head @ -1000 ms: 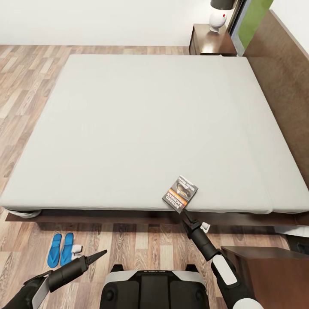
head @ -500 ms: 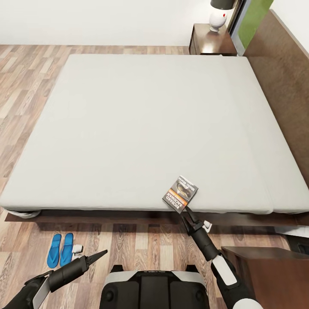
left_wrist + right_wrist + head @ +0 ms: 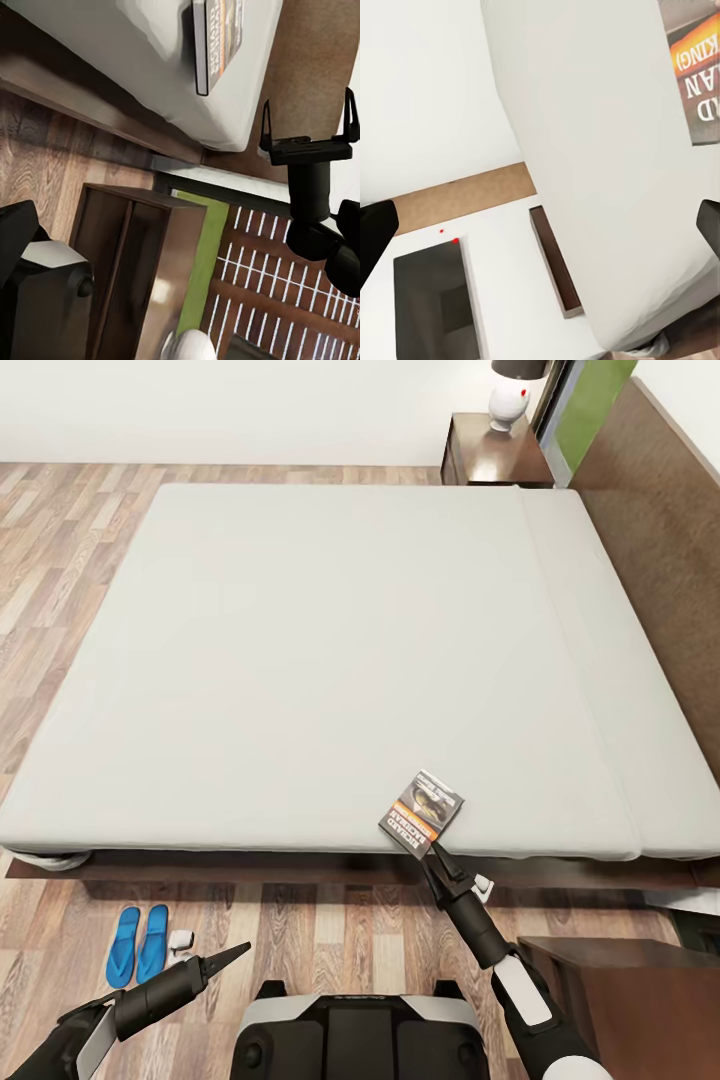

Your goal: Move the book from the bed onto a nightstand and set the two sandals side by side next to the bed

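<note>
On the wood-plank floor (image 3: 300, 930) at the far left, the two sandals (image 3: 138, 943) lie side by side, flat and parallel, just off the near edge of the bed (image 3: 330, 660), with a small white object (image 3: 181, 940) beside them. Close to them, low in the head view, the left tool (image 3: 238, 950) hangs over the floor with its dark tapered fingers spread wide apart, seen from the side, and nothing between them. In the left wrist view the pair of thin fingertips (image 3: 264, 120) on their black mount are the right tool's, standing open; the left tool holds nothing.

The light-grey mattress spreads across the middle, bare apart from the book (image 3: 421, 812), which lies face up at the near edge, toward the right, turned at a slant; its orange band and white lettering are readable. The book (image 3: 217, 41) also shows from the side on the mattress edge, and its lettered cover (image 3: 697, 75) appears in the right wrist view.

The right tool (image 3: 437, 857) reaches up from the lower right, its tip right at the book's near corner; whether it touches or grips the cover cannot be told, but it stands open.

A nightstand (image 3: 620, 990) sits at the lower right beside the bed, and another nightstand (image 3: 495, 460) stands at the far corner, carrying a white lamp (image 3: 508, 405). The dark headboard (image 3: 660, 550) runs along the right.
</note>
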Controlling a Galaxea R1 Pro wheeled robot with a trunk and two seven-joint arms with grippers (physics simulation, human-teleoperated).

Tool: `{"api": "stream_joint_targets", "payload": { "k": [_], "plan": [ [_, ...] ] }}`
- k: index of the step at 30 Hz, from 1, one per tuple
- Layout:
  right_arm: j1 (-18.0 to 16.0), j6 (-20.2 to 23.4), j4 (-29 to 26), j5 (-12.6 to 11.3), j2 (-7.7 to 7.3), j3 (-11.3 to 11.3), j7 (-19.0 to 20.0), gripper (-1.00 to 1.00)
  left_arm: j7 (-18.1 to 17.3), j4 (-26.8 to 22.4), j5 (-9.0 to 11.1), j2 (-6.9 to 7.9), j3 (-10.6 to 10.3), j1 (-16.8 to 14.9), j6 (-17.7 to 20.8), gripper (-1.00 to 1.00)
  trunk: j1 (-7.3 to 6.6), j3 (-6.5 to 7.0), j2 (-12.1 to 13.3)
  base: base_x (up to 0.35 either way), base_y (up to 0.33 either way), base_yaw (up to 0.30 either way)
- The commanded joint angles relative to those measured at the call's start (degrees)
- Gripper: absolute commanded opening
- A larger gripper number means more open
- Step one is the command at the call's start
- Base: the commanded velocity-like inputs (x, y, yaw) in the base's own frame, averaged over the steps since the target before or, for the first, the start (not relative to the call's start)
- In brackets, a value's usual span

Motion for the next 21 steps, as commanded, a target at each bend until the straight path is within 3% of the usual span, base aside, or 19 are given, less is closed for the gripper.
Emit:
{"api": "stream_joint_targets", "payload": {
  "k": [1, 7, 15, 21],
  "plan": [
    [-0.02, 0.52, 0.01, -0.16, 0.05, -0.20, 0.12, 1.00, -0.20, 0.01, 0.05, 0.00, 0.06, -0.01, 0.61, 1.00, 0.24, -0.22, -0.46, 0.000, 0.000, 0.000],
    [-0.02, 0.52, 0.01, -0.17, 0.05, -0.20, 0.12, 1.00, -0.18, 0.01, 0.05, 0.00, 0.06, -0.01, 0.61, 1.00, 1.55, -1.29, -2.86, 0.000, 0.000, 0.000],
    [-0.02, 0.52, 0.01, -0.17, 0.05, -0.20, 0.17, 1.00, -0.21, 0.01, 0.13, 0.00, 0.18, -0.01, 0.59, 1.00, 1.55, -1.29, -2.86, -0.005, 0.000, 0.000],
    [-0.02, 0.52, 0.01, -0.17, 0.05, -0.20, 0.20, 1.00, -0.18, 0.02, 0.14, 0.00, 0.20, -0.01, 0.59, 1.00, 1.55, -1.29, -2.86, -0.135, 0.000, 0.000]
  ]
}}
